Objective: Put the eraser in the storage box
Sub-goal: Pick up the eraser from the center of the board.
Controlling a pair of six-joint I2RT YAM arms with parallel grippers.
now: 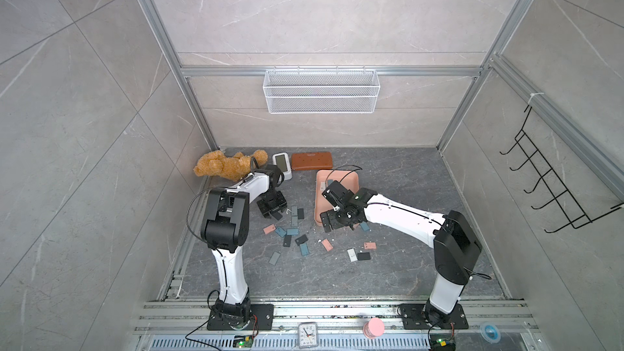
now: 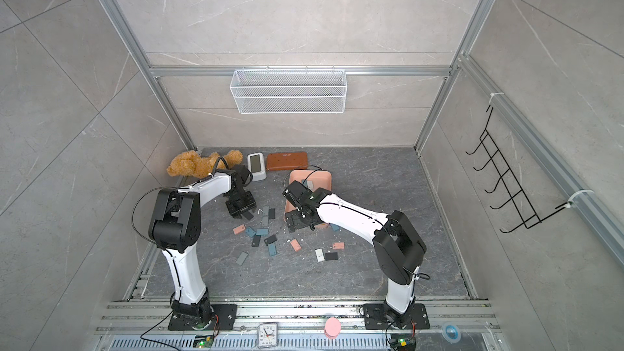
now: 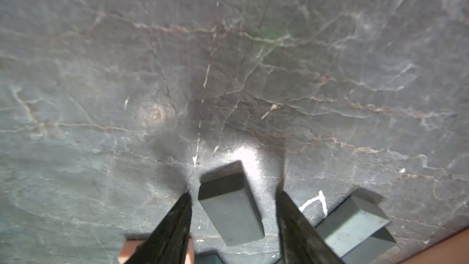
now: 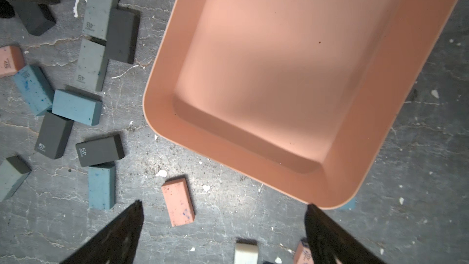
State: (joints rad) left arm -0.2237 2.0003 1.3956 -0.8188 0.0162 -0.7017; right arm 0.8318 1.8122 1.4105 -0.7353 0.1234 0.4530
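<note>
Several small erasers, dark grey, blue, grey and pink, lie scattered on the dark stone floor. My left gripper [image 1: 274, 213] [image 3: 233, 193] is down among them, open, with a dark grey eraser [image 3: 229, 209] [image 4: 35, 20] lying between its fingers and a gap showing on each side. The salmon-pink storage box [image 1: 349, 178] [image 2: 322, 177] [image 4: 279, 72] sits right of the pile. My right gripper [image 1: 332, 223] [image 4: 223, 206] hovers open and empty over the floor at the box's near left corner, with a pink eraser [image 4: 178, 205] below it.
A teddy bear [image 1: 224, 165], a white device [image 1: 282, 163] and a brown case [image 1: 311, 161] line the back edge. A wire basket [image 1: 320, 91] hangs on the back wall and a black hook rack [image 1: 553, 190] on the right wall. The right arm reaches across the box.
</note>
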